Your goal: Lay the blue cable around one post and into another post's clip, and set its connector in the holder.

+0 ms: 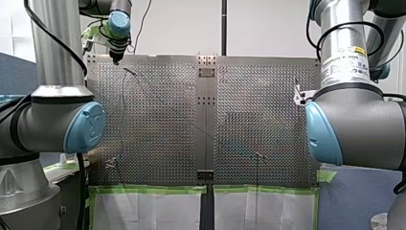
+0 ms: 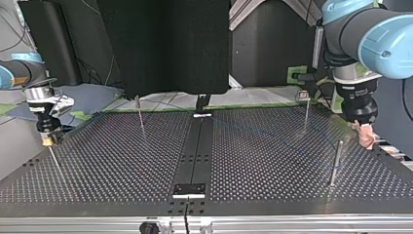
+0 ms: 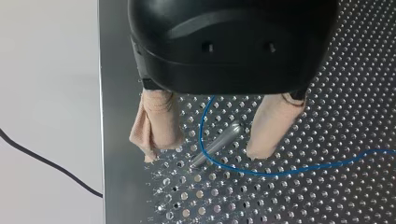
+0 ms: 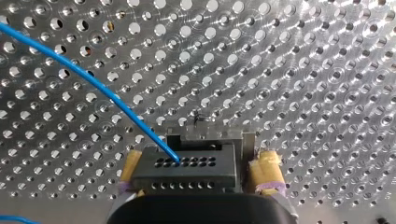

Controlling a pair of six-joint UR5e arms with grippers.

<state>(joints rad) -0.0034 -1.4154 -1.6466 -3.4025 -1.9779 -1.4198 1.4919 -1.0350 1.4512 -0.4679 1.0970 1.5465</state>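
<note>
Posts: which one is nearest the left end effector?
The post between my left end effector's beige pads, blue cable curving round it; others stand farther off.

Perforated metal table (image 2: 122,161) — thin posts (image 2: 336,163) standing on it; blue cable (image 3: 280,174) lying across the holes

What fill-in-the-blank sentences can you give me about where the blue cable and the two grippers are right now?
1. In the left wrist view, the blue cable curves around a metal ___ standing between my left gripper's open fingers.
2. The left gripper's pads are ___ in colour.
3. In the right wrist view, the cable's end enters a black ___ held between my right gripper's yellow pads.

Missing words: post; beige; connector.
</note>
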